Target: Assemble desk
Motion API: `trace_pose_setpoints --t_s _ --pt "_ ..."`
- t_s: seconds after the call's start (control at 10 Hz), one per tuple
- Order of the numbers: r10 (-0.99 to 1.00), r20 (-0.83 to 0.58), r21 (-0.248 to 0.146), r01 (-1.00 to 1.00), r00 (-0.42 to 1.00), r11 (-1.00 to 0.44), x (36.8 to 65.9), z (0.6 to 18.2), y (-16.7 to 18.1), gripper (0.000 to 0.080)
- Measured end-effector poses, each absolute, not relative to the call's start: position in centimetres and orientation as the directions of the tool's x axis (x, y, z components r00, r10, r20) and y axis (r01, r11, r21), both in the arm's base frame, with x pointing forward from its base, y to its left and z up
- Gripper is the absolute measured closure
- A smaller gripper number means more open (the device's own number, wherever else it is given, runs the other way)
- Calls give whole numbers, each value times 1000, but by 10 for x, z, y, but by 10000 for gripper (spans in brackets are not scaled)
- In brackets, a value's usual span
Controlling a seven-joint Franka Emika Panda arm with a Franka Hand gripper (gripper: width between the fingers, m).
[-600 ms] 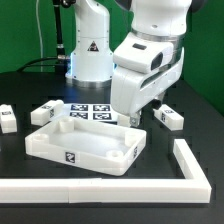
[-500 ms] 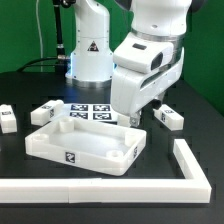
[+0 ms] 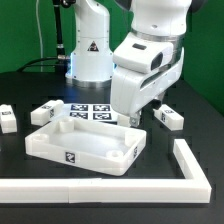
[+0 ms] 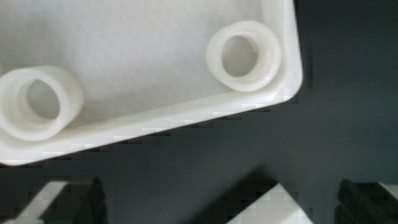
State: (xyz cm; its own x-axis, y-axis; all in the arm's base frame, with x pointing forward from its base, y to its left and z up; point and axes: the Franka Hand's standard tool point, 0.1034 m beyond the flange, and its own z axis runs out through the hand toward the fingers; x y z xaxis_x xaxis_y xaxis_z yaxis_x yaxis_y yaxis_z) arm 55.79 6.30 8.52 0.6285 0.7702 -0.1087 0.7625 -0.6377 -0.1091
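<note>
The white desk top (image 3: 85,140) lies like a rimmed tray in the middle of the table. The wrist view shows two of its corners (image 4: 160,60), each with a round socket (image 4: 249,55). One block leg (image 3: 7,118) lies at the exterior view's far left, one (image 3: 48,112) behind the top's left end, and one (image 3: 168,117) at the right. My gripper (image 3: 134,119) hangs just behind the top's far right corner, mostly hidden by the hand. In the wrist view the gripper (image 4: 222,203) is open, its dark fingers (image 4: 363,205) wide apart, with nothing gripped. A white patch (image 4: 267,205) shows below them; I cannot tell what it is.
The marker board (image 3: 95,112) lies flat behind the desk top. The long white L-shaped border bar (image 3: 190,165) runs along the front and up the exterior view's right. The arm's base (image 3: 88,50) stands at the back.
</note>
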Motion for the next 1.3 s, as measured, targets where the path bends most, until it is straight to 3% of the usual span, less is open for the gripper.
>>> trace_pose_setpoints --t_s 0.2,0.5,0.8,0.9,1.0,1.3 --pt "823 -36 -138 813 567 -566 559 93 24 150" --pt "835 13 -141 828 550 -543 550 80 -27 150" --pt "833 11 -142 826 553 -546 550 79 -22 150" --pt "836 18 -136 830 549 -542 550 78 -24 150" --pt "845 58 -75 846 532 -528 543 72 -32 150" --pt "826 57 -57 828 560 -558 511 56 -33 150"
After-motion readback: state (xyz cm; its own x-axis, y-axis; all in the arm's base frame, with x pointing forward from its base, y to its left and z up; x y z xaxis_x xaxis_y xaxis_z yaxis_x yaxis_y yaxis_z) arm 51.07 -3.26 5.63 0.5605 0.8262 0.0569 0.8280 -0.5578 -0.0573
